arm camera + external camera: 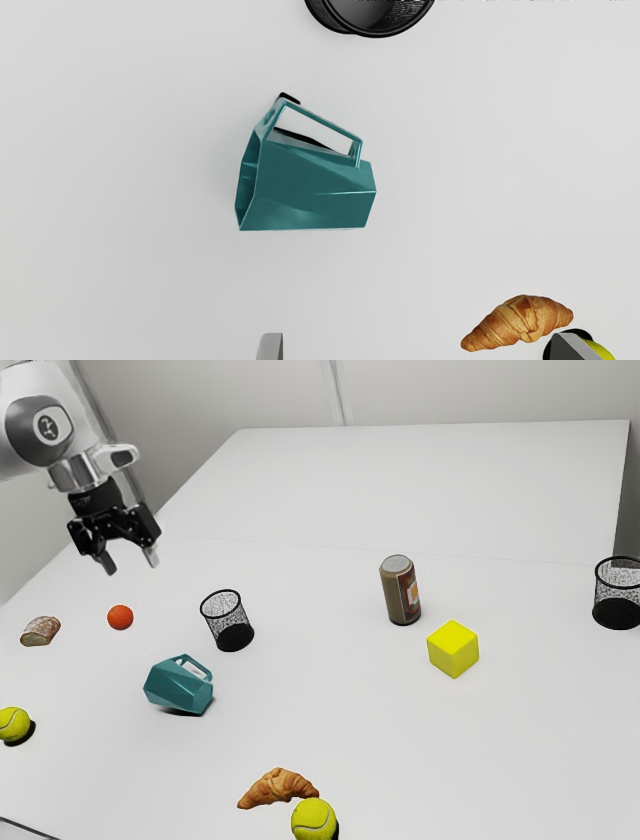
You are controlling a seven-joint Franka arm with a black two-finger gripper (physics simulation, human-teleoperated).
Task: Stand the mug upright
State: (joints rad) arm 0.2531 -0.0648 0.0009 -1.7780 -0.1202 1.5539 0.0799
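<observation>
My gripper (pixel 132 563) hangs high above the table at the exterior view's upper left, its fingers apart with nothing between them. Below it and toward the viewer, the teal mug (pixel 178 686) lies on its side on the table. In the wrist view the mug (pixel 310 187) shows its open mouth at one end and its handle along one side. The fingertips of the gripper (pixel 417 346) stand wide apart at the bottom edge, well clear of the mug.
Near the mug stands a black mesh bin (pixel 235 635). A croissant (pixel 277 787) touches or nearly touches a tennis ball (pixel 313 819). An orange ball (pixel 120 617), bread (pixel 40 631), a can (pixel 402 592), a yellow cube (pixel 453 649) and another bin (pixel 618 610) are spread around.
</observation>
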